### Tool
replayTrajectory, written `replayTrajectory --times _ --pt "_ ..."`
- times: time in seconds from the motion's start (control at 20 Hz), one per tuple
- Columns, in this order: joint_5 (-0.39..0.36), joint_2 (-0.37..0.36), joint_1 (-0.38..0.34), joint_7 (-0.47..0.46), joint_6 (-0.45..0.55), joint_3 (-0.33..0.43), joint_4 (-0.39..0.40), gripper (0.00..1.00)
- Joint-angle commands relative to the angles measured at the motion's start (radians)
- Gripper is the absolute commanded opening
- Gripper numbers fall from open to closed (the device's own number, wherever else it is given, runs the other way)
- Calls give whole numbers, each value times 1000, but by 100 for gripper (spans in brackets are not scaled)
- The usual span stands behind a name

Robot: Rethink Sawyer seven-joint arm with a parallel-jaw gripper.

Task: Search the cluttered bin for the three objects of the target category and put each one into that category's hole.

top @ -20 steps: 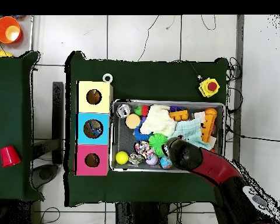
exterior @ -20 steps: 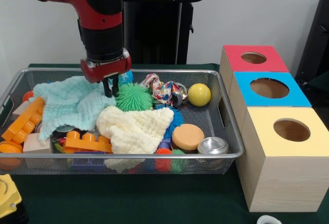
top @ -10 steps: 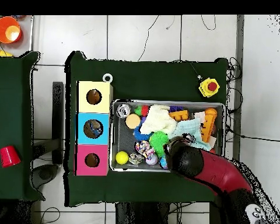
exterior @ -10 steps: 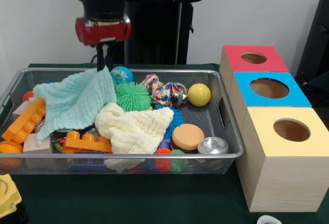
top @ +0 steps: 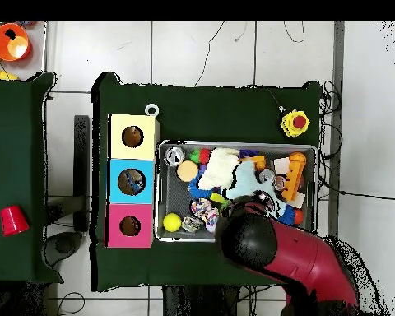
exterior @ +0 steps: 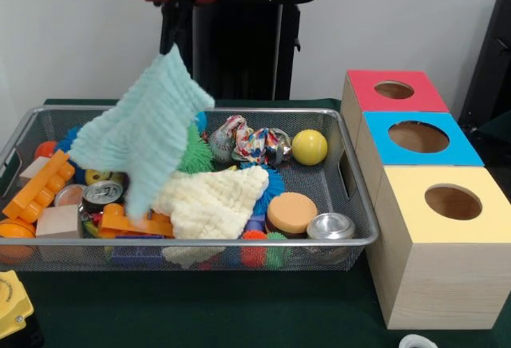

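1. Mint-green cloth (exterior: pixel 148 136) now hangs above the wire bin's (exterior: pixel 348 174) left half, lifted clear of the clutter.
2. Gripping its top corner, the tool (exterior: pixel 176 17) has risen.
3. Uncovered: a can (exterior: pixel 101 195), ready for searching.

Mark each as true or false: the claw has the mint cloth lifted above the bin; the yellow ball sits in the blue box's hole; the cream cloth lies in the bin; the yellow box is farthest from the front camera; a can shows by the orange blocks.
1. The claw holds the mint cloth lifted above the bin: true.
2. The yellow ball sits in the blue box: false; it lies in the bin.
3. The cream cloth lies in the bin: true.
4. The yellow box is farthest: false; nearest, the red box farthest.
5. A can shows by the orange blocks: true.
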Motion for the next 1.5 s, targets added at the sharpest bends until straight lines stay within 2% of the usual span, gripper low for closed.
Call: replayTrajectory --times 0.05,0.3,0.45,0.6,0.8,1.05,1.15,1.5 --pt "35 -155 118 382 234 -152 50 0" --pt "3 -218 249 456 340 -277 14 0" --pt "-4 -235 294 480 370 -316 4 0" --pt "-1 -233 310 496 359 -330 9 0" --pt "18 -217 297 477 346 -295 -13 0" --pt "103 -187 281 469 374 -198 -49 0" --pt "144 -162 277 464 358 -159 -59 0" --pt "313 -124 231 379 218 -24 3 0"
